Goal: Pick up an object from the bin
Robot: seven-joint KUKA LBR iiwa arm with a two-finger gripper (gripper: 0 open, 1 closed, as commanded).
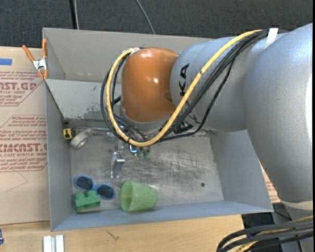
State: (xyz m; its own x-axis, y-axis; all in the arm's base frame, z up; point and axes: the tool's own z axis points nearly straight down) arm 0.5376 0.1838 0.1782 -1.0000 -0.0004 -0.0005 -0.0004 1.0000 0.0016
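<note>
Camera view: the hand [119, 159] hangs low over the bin [189, 167] floor, half hidden under the arm's orange cover. I cannot tell whether it is open or closed. The nearest thing is a green cup [138, 196], just toward the near wall from the hand. It lies on its side, long axis along that wall, mouth toward the blue glasses [94, 188]. Being round, it would likely roll or wedge against the wall under a pinch.

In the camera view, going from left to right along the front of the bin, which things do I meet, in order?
First the green block → light green cup lying on its side. The blue pair of discs overlaps the block sideways, so it is left out.
</note>
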